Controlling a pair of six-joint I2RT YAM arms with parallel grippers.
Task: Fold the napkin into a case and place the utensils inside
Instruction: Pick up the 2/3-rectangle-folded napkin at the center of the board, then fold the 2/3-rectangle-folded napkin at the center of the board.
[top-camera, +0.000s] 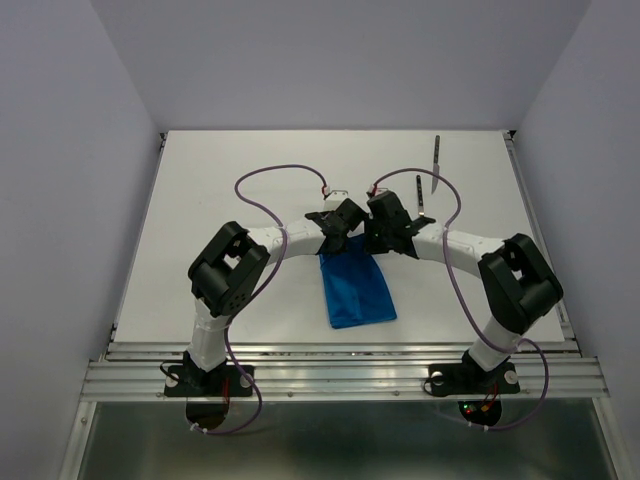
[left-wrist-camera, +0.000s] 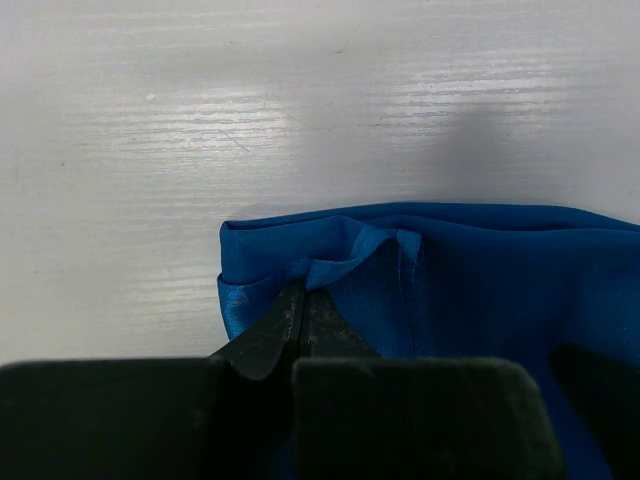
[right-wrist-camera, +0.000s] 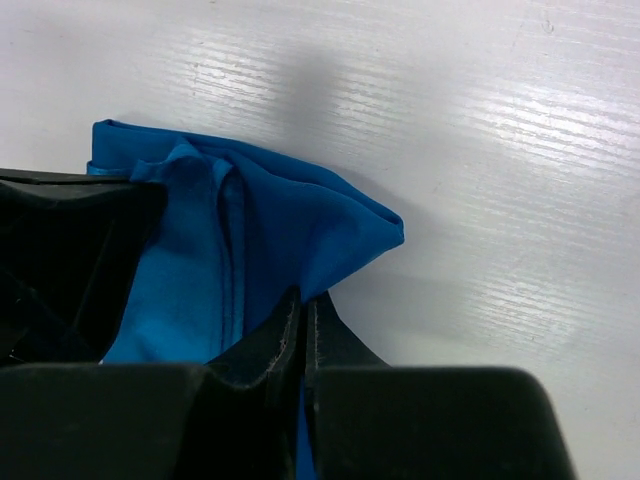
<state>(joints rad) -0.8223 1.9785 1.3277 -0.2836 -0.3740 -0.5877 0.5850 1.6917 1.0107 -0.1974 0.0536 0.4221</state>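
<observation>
Plainly, both end effectors meet over the far end of the napkin (top-camera: 358, 292), which lies folded into a narrow blue strip on the white worktop (top-camera: 220, 180), its length running from the arms' side towards the far edge.

The left end effector (left-wrist-camera: 300, 300) has its fingers pressed together with no gap showing, and a raised fold of the napkin (left-wrist-camera: 480, 270) is pinched between the tips, close to the cloth's left far corner. Beside that pinch the fabric lifts into a small ridge, while the rest lies flat.

The right end effector (right-wrist-camera: 303, 300) is likewise clamped tight on the napkin (right-wrist-camera: 280, 220), its tips biting the cloth's edge near the right far corner — the fabric bunches into soft creases there.

From above, the two end effectors, left (top-camera: 337, 225) and right (top-camera: 388, 225), sit just beside one another.

The utensils rest on the worktop beyond the right arm, clear of the cloth — a knife (top-camera: 436, 165) with a dark handle, and a second utensil (top-camera: 420, 197) too small to make out.
</observation>
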